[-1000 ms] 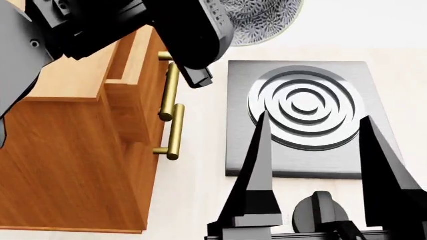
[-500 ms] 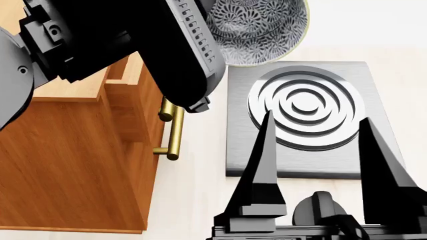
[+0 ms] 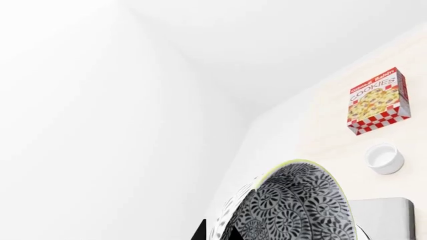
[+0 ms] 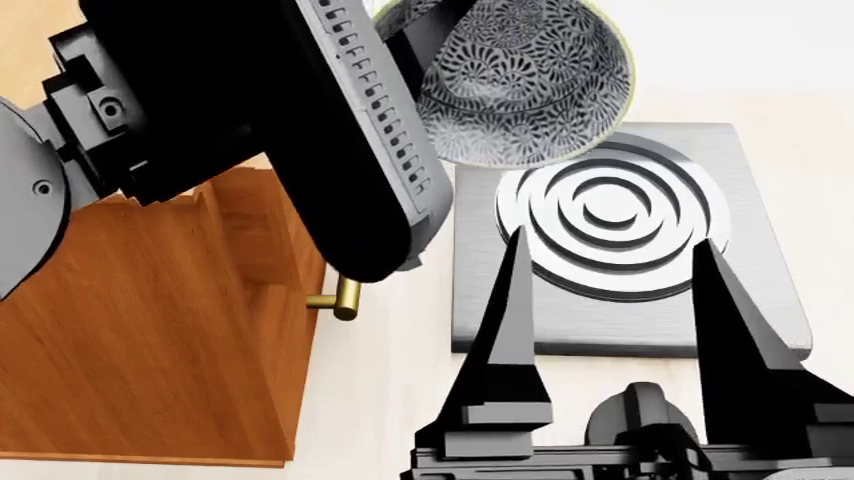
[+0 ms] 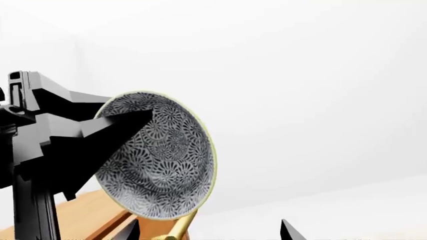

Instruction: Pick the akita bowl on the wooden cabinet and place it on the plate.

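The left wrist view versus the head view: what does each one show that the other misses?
Only the left wrist view shows a cookies box and a small plain white cup on the pale surface. Only the head view shows the wooden cabinet, its brass handle, the ringed face of the grey burner, and the right end effector, open and empty. Both show the akita bowl, tilted and held by the left end effector.

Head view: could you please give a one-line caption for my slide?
Left gripper carries the akita bowl tilted above the burner, beside the wooden cabinet; the right gripper waits open below.
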Robot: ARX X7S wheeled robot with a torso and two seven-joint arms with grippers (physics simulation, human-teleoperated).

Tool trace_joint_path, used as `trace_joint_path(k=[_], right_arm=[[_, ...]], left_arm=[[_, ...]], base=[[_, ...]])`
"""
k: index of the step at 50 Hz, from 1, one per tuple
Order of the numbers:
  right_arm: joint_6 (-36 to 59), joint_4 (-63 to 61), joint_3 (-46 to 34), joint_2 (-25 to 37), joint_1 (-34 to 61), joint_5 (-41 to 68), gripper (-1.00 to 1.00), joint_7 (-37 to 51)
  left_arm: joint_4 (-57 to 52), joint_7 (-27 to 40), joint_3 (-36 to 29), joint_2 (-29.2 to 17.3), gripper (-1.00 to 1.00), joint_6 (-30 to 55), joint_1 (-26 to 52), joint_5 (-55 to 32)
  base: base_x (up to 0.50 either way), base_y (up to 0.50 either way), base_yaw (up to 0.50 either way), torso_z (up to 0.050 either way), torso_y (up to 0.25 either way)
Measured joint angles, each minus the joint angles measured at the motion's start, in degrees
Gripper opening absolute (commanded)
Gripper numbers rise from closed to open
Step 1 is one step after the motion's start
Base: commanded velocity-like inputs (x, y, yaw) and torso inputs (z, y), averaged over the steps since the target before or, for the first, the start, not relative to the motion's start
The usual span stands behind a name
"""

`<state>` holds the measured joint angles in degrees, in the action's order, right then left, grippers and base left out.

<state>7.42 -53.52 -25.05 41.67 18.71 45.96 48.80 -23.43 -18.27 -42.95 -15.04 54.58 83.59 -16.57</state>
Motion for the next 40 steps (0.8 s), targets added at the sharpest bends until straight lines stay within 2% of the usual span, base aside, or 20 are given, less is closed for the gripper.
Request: trace_joint_path(k=[40], right_arm=[[-0.5, 0.8, -0.2, 0.4, 0.0, 0.0, 1.0, 0.3]], left_arm=[[-10.3, 0.9, 1.8, -1.8, -1.0, 4.6, -3.6, -4.5]], base=[[0.0, 0.0, 0.0, 0.0, 0.001]])
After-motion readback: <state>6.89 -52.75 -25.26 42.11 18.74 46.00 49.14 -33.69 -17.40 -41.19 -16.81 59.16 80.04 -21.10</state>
